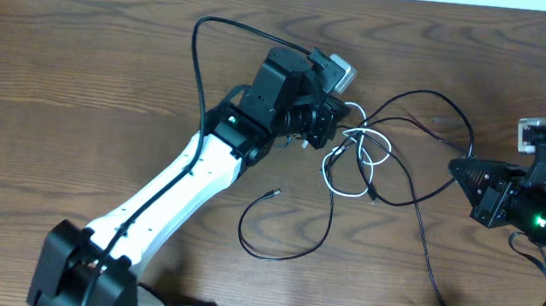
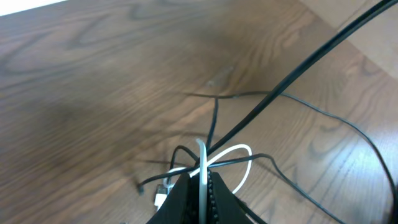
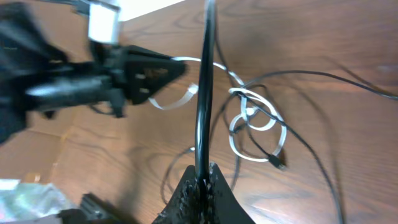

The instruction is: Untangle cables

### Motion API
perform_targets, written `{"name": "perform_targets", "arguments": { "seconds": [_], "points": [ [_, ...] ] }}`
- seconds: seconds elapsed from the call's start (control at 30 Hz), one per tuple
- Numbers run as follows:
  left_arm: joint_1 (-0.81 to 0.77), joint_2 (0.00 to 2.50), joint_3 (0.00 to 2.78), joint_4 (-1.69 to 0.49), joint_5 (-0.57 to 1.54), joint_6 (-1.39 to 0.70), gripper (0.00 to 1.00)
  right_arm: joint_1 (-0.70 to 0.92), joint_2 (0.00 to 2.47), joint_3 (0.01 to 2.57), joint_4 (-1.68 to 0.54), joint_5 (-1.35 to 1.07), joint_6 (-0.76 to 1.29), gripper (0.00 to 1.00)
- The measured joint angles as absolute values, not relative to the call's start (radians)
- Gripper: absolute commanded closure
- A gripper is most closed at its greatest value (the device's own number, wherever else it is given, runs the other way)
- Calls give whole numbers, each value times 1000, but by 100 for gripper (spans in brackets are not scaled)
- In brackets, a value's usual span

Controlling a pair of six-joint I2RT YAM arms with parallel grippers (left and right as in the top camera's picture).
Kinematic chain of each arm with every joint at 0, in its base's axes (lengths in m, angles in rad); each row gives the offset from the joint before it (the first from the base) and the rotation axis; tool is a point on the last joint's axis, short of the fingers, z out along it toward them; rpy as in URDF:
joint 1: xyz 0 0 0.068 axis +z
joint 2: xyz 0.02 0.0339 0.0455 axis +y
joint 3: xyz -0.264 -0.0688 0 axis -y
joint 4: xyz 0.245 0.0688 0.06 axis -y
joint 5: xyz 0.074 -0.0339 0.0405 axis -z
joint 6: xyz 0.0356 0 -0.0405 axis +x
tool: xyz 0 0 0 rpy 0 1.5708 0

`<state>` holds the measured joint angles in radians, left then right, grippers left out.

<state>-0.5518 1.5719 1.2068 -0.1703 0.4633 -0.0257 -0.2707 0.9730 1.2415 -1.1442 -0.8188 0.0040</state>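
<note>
While the knot (image 1: 358, 153) lies unopened between the two sets of fingers, untangling is judged barely begun.
Left fingers (image 2: 214, 186): pressed together on the white cable (image 2: 201, 158), just short of its loops.
Right fingers (image 3: 214, 186): pinching a black cable (image 3: 204, 93) that runs straight ahead toward the knot.
Outstanding: white loops and black strands cross just beyond the left fingertips above the counter (image 1: 80, 74); none separated yet.
</note>
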Motion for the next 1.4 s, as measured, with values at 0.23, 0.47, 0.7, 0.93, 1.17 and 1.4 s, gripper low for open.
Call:
{"name": "perform_targets", "arguments": {
  "seconds": [0.23,0.47,0.7,0.93,1.17,1.4],
  "points": [
    [-536,1499,1207,-213,413,-26,93,-271,973,1242,-1156,-676,-12,99],
    [-490,1441,1207,-274,404,-22,92,-271,1009,1242,-1145,-556,-12,99],
    [-484,1364,1207,-289,400,-2,93,-271,1111,1242,-1128,-469,-11,4],
    [-484,1279,1207,-300,390,4,92,-271,1164,1242,-1120,-473,-13,1],
    [-484,1234,1207,-308,385,9,92,-198,1163,1242,-1118,-631,-56,1],
    [-484,1207,1207,-315,382,9,92,0,1174,1242,-1085,-554,-44,1]
  ]
}}
